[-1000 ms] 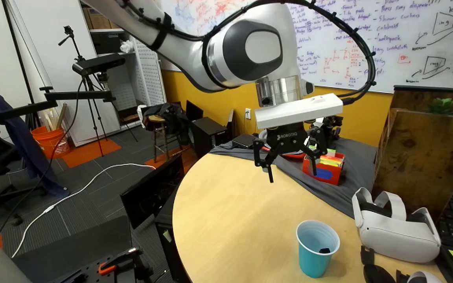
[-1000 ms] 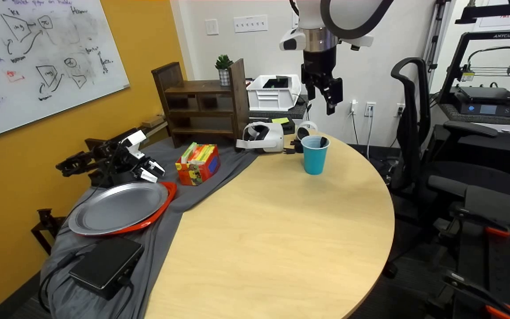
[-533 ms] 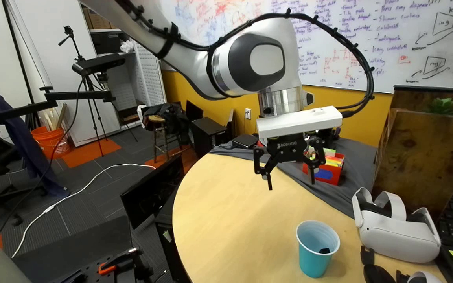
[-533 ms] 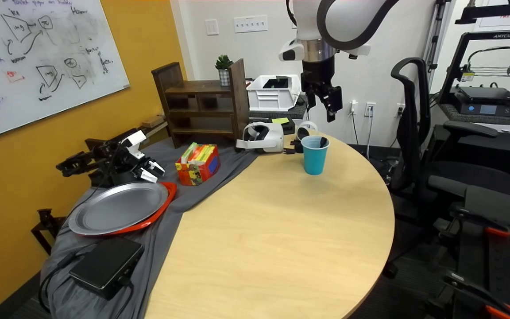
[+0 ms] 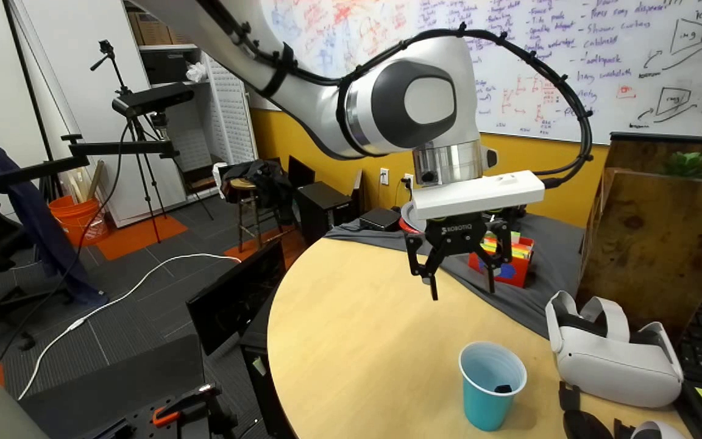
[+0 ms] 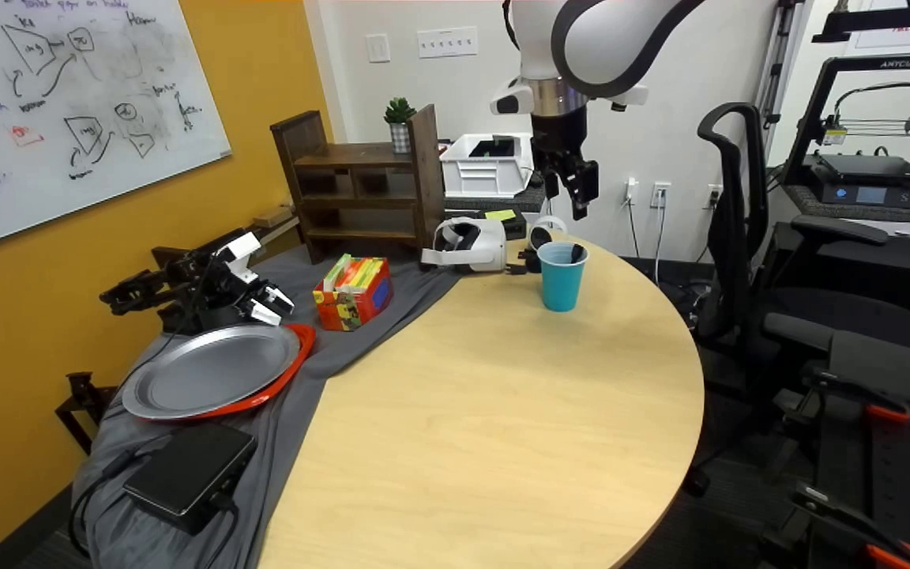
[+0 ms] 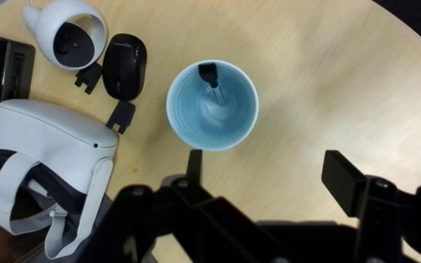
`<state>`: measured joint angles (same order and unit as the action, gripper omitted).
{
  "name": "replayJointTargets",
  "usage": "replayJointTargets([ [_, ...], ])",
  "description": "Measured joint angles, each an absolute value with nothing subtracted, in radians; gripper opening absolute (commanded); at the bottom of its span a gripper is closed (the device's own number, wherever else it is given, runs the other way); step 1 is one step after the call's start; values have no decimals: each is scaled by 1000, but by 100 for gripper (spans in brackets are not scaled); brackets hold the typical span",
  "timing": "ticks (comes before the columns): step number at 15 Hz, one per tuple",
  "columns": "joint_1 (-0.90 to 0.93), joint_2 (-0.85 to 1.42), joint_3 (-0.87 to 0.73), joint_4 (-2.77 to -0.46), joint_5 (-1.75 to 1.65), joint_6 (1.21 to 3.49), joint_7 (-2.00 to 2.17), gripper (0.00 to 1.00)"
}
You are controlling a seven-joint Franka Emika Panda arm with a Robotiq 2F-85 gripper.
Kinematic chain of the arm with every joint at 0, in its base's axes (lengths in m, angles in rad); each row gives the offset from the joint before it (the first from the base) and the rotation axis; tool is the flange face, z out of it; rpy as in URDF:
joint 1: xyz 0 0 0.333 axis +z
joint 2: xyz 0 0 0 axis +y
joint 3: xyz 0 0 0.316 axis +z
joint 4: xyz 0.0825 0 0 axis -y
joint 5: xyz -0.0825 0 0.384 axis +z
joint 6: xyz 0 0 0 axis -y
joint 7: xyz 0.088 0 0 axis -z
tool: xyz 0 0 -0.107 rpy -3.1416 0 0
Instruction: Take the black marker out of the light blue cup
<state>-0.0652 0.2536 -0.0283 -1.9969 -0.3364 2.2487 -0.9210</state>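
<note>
1. Cup (image 5: 486, 407): upright on the table (image 5: 351, 341), at the near right of its visible top in an exterior view.
2. Marker (image 7: 208, 74): inside the cup, not removed. It leans, dark top end by the rim on the far side in the wrist view, lower end towards the cup's floor.
3. Gripper (image 5: 462, 295): jaws well apart, nothing between them. It hangs above the table, apart from cup and marker; in the wrist view the cup appears far and left of the gap's middle.
4. Done: judged to be part of the approach only; the jaws are spread for a grasp.
5. Left: the whole removal. Judged necessary: line up over the marker's top, lower, grip, lift until the lower end clears the rim. Where it should then rest, the task does not state.
</note>
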Motion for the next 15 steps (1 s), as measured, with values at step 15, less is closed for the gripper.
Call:
replayJointTargets([
  [15, -93, 408, -40, -1856, -365, 2175, -998, 52],
])
